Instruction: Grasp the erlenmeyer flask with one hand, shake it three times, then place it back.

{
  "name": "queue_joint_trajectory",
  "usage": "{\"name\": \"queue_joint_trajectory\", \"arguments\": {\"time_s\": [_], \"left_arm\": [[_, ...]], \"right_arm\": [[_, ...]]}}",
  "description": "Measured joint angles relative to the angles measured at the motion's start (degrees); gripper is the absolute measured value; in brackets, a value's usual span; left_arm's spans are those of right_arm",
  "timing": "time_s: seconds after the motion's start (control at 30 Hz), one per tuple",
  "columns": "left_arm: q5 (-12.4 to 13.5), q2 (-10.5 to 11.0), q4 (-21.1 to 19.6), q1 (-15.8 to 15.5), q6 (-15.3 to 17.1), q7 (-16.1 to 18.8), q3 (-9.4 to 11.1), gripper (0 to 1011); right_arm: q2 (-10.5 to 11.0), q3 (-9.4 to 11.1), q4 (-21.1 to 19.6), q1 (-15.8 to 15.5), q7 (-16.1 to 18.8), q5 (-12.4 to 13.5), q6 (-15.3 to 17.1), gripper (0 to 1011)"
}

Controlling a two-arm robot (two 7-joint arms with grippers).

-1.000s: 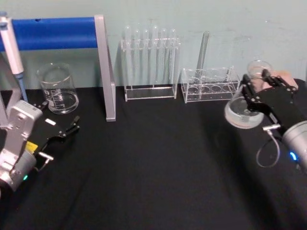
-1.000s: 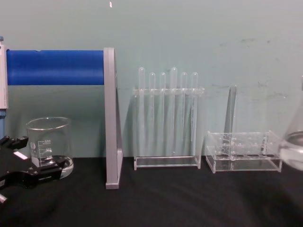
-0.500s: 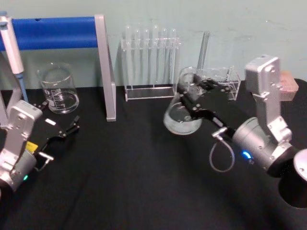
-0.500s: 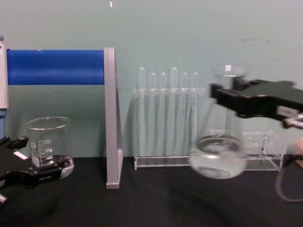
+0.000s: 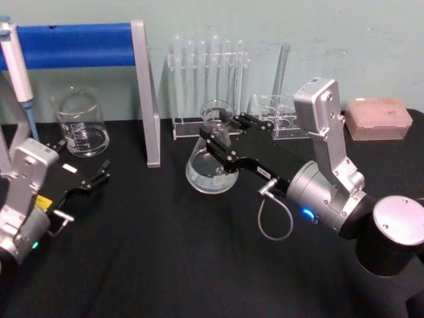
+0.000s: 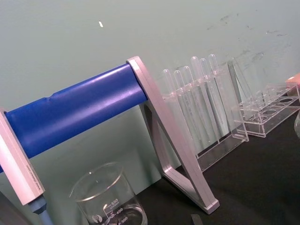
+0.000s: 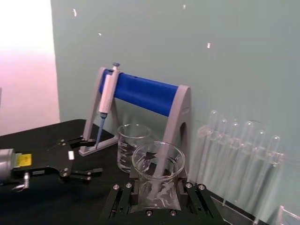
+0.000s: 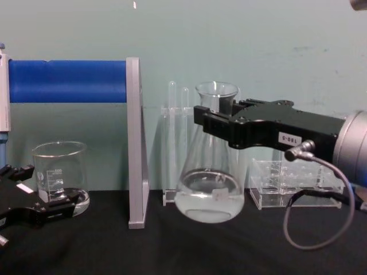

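Before the tube rack (image 5: 199,83), your right gripper (image 5: 222,142) clamped the erlenmeyer flask (image 5: 212,173) at its neck. Left gripper (image 5: 99,175) sat by the beaker (image 5: 81,126), jaws apart.

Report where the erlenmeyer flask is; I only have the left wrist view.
Observer: The right gripper has its jaws shut on the erlenmeyer flask at the neck, in front of the test tube rack.
Operator: Check its contents.
Observer: Chest view shows clear liquid in its base.
Operator: Locate the left gripper.
Observer: The left gripper sits open at the left of the table, near the beaker.
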Motion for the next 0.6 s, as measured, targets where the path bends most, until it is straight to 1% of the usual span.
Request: {"name": "queue_joint_trajectory", "arguments": {"time_s": [0.1,0.23,0.27,0.3,0.33,0.4,0.43,0.47,0.53,0.57,0.6], "left_arm": [[0.0,0.0,0.0,0.0,0.0,0.0,0.0,1001],[0.0,0.0,0.0,0.0,0.0,0.0,0.0,1001],[0.0,0.0,0.0,0.0,0.0,0.0,0.0,1001],[0.0,0.0,0.0,0.0,0.0,0.0,0.0,1001],[0.0,0.0,0.0,0.0,0.0,0.0,0.0,1001],[0.0,0.0,0.0,0.0,0.0,0.0,0.0,1001],[0.0,0.0,0.0,0.0,0.0,0.0,0.0,1001],[0.0,0.0,0.0,0.0,0.0,0.0,0.0,1001],[0.0,0.0,0.0,0.0,0.0,0.0,0.0,1001],[0.0,0.0,0.0,0.0,0.0,0.0,0.0,1001],[0.0,0.0,0.0,0.0,0.0,0.0,0.0,1001]], "right_arm": [[0.12,0.42,0.01,-0.05,-1.38,-0.07,-0.07,448],[0.22,1.9,-0.65,-0.99,-3.73,-0.35,-0.03,448],[0.25,2.77,-1.17,-1.68,-5.02,-0.69,0.08,448],[0.25,3.21,-1.45,-2.07,-5.73,-0.9,0.16,448],[0.23,4.28,-2.17,-3.01,-7.2,-1.38,0.37,448],[0.15,5.4,-2.91,-3.91,-8.73,-1.91,0.61,448],[0.04,6.02,-3.31,-4.47,-9.49,-2.18,0.74,448],[-0.11,7.22,-4.1,-5.5,-11.06,-2.72,1.04,448],[-0.35,8.36,-4.86,-6.5,-12.44,-3.1,1.32,448],[-0.62,9.55,-5.66,-7.48,-13.86,-3.53,1.58,448],[-0.73,10.07,-6.03,-7.96,-14.54,-3.75,1.73,448]]}}
